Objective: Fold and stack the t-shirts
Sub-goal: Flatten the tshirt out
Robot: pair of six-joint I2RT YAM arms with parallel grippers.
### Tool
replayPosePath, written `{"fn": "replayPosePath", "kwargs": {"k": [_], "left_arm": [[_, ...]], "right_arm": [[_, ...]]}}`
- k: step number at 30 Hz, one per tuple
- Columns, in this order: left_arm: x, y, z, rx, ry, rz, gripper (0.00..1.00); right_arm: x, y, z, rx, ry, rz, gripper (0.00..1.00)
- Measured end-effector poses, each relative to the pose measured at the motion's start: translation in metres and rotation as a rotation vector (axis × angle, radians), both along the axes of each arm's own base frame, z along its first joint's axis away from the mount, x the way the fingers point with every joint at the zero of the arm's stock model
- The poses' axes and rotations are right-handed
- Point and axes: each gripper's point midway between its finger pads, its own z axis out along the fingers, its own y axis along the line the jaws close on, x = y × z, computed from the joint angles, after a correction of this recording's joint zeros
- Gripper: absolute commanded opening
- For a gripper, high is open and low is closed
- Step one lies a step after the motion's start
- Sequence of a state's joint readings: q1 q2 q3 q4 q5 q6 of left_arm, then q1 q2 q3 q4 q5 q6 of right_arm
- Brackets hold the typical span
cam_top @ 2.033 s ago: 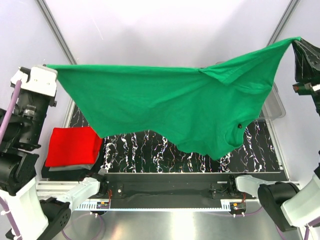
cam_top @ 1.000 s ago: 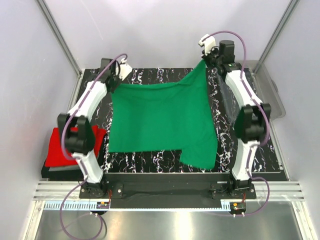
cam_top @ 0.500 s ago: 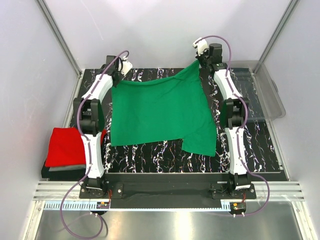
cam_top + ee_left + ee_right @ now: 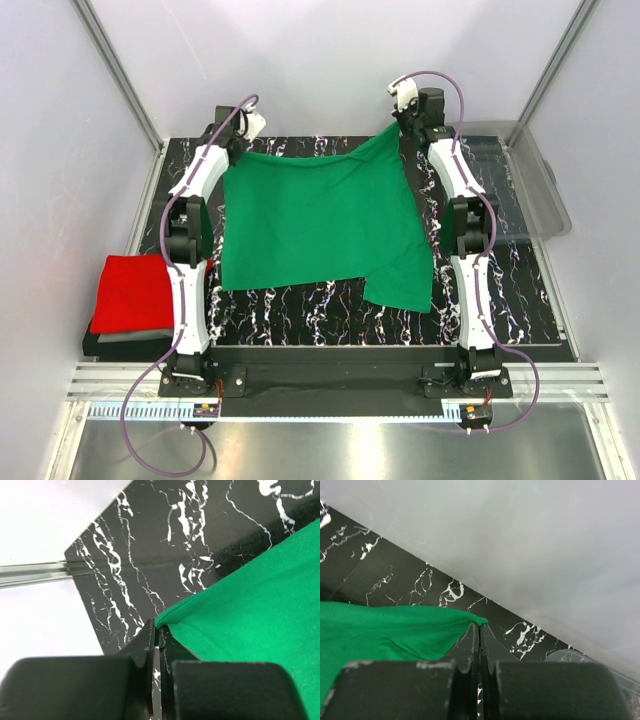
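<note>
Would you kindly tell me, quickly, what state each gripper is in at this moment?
Left gripper: shut on the far left corner of the green t-shirt.
Right gripper: shut on the shirt's far right corner.

Green t-shirt (image 4: 320, 225) was plain, bright. Red t-shirt (image 4: 135, 290) lay over grey t-shirt (image 4: 125, 334), left edge. Bench (image 4: 290, 312) was black, white-veined marble.

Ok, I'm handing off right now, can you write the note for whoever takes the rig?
The left gripper is shut on the green t-shirt's far left corner, the right gripper on its far right corner.
The shirt lies spread on the table.
The red t-shirt sits folded on the grey t-shirt at the near left.
Done: those two stacked.
Left: fold the green one, stack it on top.
</note>
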State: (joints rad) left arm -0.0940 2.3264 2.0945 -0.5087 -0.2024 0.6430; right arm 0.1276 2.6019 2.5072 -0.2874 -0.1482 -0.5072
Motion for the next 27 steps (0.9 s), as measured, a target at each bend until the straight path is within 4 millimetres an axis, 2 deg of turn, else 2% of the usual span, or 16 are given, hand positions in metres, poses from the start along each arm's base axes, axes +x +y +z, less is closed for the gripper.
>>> {"fn": "replayPosePath", "kwargs": {"k": [8, 14, 23, 27], "left_arm": [[0.007, 0.001, 0.034, -0.003, -0.084, 0.01, 0.0], [0.008, 0.004, 0.037, 0.018, -0.094, 0.013, 0.0], [0.005, 0.006, 0.045, 0.044, -0.1, 0.011, 0.0], [-0.004, 0.0, 0.069, 0.032, -0.132, 0.001, 0.0]], "right_arm": [[0.002, -0.002, 0.029, 0.006, -0.057, -0.014, 0.0], [0.011, 0.001, 0.051, 0.02, -0.13, -0.025, 0.0], [0.01, 0.014, 0.041, 0.017, -0.115, -0.018, 0.0], [0.003, 0.012, 0.035, 0.007, -0.089, -0.031, 0.0]]}}
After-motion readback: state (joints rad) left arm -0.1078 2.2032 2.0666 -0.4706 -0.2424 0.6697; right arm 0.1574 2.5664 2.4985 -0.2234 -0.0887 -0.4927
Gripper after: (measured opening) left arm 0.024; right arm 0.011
